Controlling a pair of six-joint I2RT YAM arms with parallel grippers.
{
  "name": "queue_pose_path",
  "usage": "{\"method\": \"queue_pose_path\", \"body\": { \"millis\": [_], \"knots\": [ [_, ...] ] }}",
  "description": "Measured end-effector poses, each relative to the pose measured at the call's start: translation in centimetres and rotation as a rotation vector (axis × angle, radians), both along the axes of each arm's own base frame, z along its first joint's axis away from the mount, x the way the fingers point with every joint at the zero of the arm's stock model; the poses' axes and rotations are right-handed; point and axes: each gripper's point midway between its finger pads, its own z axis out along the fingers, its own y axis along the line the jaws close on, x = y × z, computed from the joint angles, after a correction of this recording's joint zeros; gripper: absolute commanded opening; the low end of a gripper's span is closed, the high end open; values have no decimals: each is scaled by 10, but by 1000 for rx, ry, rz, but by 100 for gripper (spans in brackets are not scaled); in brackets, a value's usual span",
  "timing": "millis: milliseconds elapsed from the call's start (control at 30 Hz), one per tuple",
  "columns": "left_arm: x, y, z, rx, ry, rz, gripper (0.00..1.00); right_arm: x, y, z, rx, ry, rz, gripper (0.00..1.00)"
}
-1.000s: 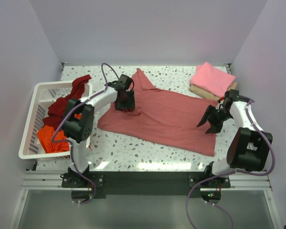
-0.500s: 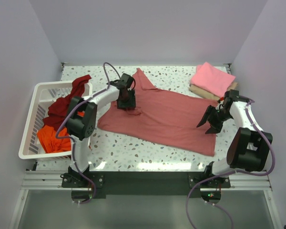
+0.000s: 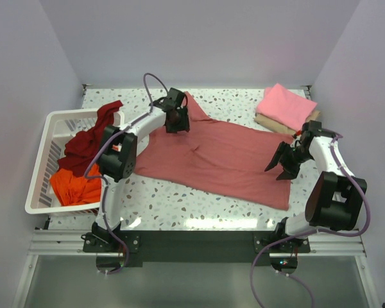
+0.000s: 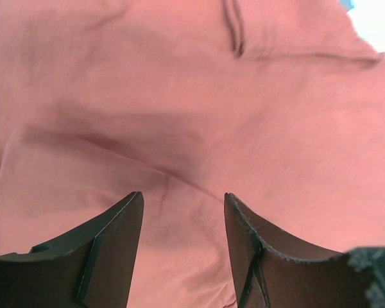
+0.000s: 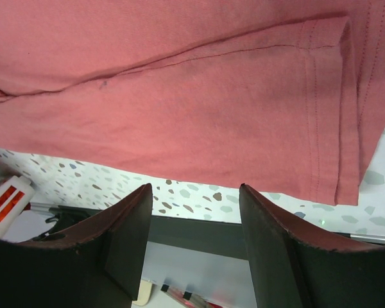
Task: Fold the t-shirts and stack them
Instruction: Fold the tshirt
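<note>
Rose shirt [image 3: 224, 157] lies spread on table [image 3: 179, 204], mostly flat, with a few creases near its far-left end. Left tool [image 3: 177, 120] is over that far-left part, jaws apart, nothing between them, cloth close below. Right tool [image 3: 282, 163] is over the shirt's right edge, jaws apart, empty. Pink shirt [image 3: 285, 106] sits folded at far right on a tan folded piece [image 3: 269, 123]. Maroon shirt [image 3: 90, 138] and orange shirt [image 3: 74, 186] are heaped in basket [image 3: 42, 154] at left, maroon draped over its far rim.
</note>
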Motion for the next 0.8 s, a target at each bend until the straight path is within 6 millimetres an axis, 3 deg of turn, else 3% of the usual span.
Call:
{"method": "queue_pose_path", "body": {
  "millis": [333,467,800],
  "knots": [
    [29,-15,29,-48,-89,-8,59,0,0,0,0,-1,0,60],
    [28,-10,35,-37,-114,-1,60,2,-1,-2,-5,-4,9,60],
    [-56,41,1,69,-2,34,59,15,-6,-30,6,47,31,60]
  ]
}}
